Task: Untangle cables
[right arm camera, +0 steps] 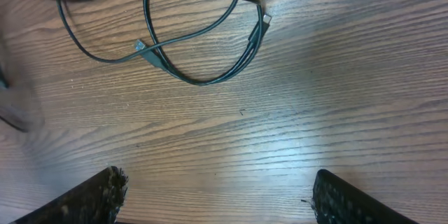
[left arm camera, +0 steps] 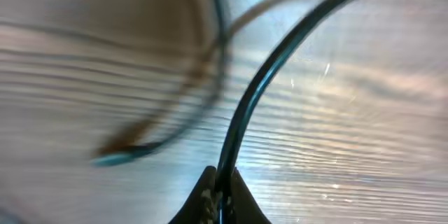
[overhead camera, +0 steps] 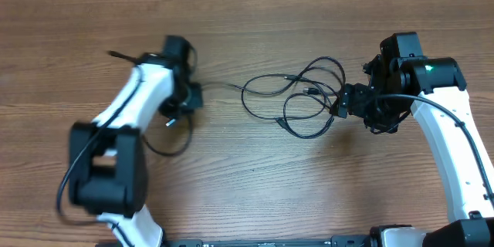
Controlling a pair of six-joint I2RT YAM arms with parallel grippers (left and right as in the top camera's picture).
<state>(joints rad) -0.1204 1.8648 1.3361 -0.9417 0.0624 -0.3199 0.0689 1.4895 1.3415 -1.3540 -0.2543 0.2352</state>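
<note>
Several thin cables (overhead camera: 297, 100) lie in loose overlapping loops mid-tabletop (overhead camera: 247, 185), between the arms. The left hand (left arm camera: 220, 197) is pinching one black strand (left arm camera: 245, 112); the right hand (right arm camera: 218, 197) is spread wide and empty, near the loops. The cords look light, limp and slippery: grip near a plug end (right arm camera: 140, 45) and pull gently, so crossings do not tighten.

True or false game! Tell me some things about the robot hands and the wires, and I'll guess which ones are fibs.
1. The left gripper pinches a black cable. True.
2. The right gripper holds a cable too. False: its fingers are spread apart over the bare table.
3. The cables lie in loose loops. True.
4. The cables sit in a box. False: they lie on the open wooden table.
</note>
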